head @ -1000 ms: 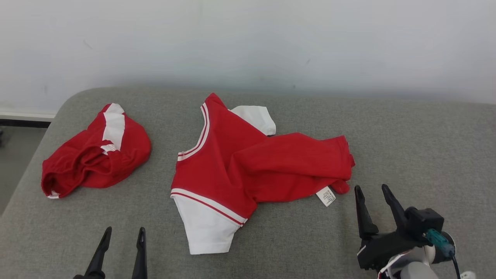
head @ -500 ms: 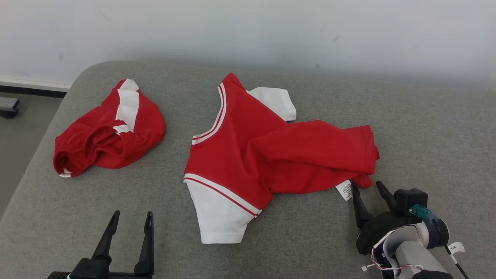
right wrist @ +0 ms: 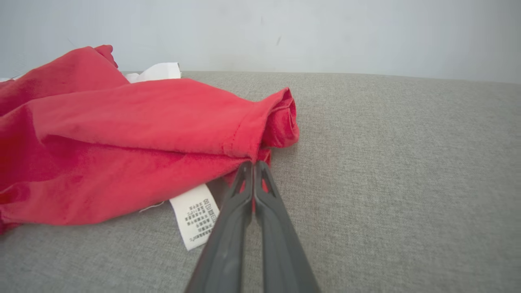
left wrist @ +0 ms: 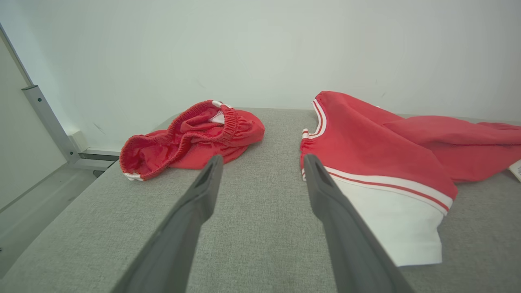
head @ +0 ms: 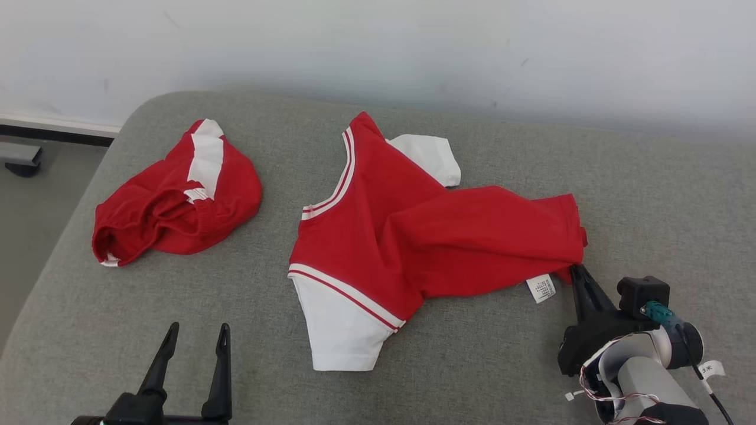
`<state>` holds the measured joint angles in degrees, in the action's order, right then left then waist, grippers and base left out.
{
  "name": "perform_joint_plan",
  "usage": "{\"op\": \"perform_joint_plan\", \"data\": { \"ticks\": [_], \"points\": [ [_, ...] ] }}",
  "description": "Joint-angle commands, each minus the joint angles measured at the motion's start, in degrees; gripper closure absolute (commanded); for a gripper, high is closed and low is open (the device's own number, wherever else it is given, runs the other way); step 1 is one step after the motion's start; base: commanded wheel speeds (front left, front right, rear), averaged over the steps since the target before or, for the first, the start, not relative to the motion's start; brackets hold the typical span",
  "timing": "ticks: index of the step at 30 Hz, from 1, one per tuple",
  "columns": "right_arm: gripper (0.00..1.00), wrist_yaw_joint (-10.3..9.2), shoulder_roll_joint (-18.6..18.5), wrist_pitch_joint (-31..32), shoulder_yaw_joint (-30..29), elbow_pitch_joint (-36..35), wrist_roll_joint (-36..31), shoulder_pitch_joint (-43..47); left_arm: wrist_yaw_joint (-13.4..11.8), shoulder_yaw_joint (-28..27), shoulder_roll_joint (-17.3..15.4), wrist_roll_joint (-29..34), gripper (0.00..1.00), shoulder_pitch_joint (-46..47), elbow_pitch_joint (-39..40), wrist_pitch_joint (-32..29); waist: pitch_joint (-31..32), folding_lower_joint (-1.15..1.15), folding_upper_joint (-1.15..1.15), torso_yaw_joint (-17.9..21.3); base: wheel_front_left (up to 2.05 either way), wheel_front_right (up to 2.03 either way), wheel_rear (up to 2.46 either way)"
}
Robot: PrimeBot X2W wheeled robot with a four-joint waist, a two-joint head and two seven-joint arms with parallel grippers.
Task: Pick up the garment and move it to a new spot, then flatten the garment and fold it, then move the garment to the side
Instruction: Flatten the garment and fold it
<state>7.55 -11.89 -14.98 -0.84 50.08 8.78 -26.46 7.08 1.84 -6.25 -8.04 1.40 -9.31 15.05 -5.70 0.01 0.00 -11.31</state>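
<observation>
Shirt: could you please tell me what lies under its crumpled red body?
A white label pokes out from under the shirt at its near edge, and grey cushion shows all around. Whatever else lies beneath the folds is covered.

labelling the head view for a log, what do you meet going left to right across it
red shorts → red and white shirt → right end effector, shut on the shirt's right edge
</observation>
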Motion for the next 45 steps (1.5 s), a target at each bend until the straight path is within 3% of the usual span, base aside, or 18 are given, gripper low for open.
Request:
{"op": "perform_joint_plan", "data": {
  "ticks": [1, 8, 17, 27, 28, 29, 30, 39, 45],
  "points": [
    [1.0, -0.13, 0.0, -0.3, 0.0, -1.1, -0.5, 1.6, 0.1, -0.4, 0.3, 0.5, 0.0, -0.9, 0.0, 0.2, 0.7, -0.01, 0.0, 0.5, 0.0, 0.0, 0.0],
    [1.0, -0.13, -0.8, -0.3, 2.2, -10.6, -0.3, 9.5, 0.3, -1.0, 0.8, -0.1, 0.0, -2.5, -0.8, 0.2, 3.2, -0.01, 0.0, 2.8, 0.0, 0.0, 0.0],
    [1.0, -0.13, -2.4, -0.3, 3.9, -27.6, 0.6, 23.6, 0.3, -1.0, 1.2, -0.3, 0.0, -3.8, -0.6, 0.2, 4.5, -0.01, 0.0, 5.2, 0.0, 0.0, 0.0],
    [1.0, -0.13, 0.4, 2.7, 2.1, -38.2, 2.0, 36.3, 0.4, -1.3, 1.8, -0.2, 0.0, -4.1, -0.3, 0.2, 3.6, -0.01, 0.0, 6.2, 0.0, 0.0, 0.0],
    [0.7, -0.13, 0.5, 3.1, 1.9, -38.5, 2.1, 36.9, 0.4, -1.2, 1.9, -0.1, 0.0, -4.2, -0.2, 0.2, 3.6, -0.01, 0.0, 6.3, 0.0, 0.0, 0.0],
    [0.09, -0.13, 1.0, 3.1, 1.5, -38.9, 2.9, 37.2, 0.4, -1.2, 1.9, 0.0, 0.0, -4.3, -0.2, 0.2, 3.6, -0.01, 0.0, 6.4, 0.0, 0.0, 0.0],
    [0.0, -0.13, 1.2, 3.3, 1.4, -39.1, 3.1, 37.5, 0.4, -1.2, 2.0, 0.2, 0.0, -4.3, -0.2, 0.2, 3.7, -0.01, 0.0, 6.4, 0.0, 0.0, 0.0],
    [0.0, -0.13, -0.9, 2.1, 1.3, -43.7, 4.1, 36.7, 0.4, -1.7, 2.1, 0.7, 0.0, -4.7, 0.1, 0.2, 5.0, -0.01, 0.0, 6.3, 0.0, 0.0, 0.0],
    [0.0, -0.13, -4.7, 4.6, 1.9, -43.2, 3.7, 30.6, 0.4, -2.5, 2.2, 0.9, 0.0, -5.1, 0.6, 0.2, 5.2, -0.01, 0.0, 6.6, 0.0, 0.0, 0.0]
  ]
}}
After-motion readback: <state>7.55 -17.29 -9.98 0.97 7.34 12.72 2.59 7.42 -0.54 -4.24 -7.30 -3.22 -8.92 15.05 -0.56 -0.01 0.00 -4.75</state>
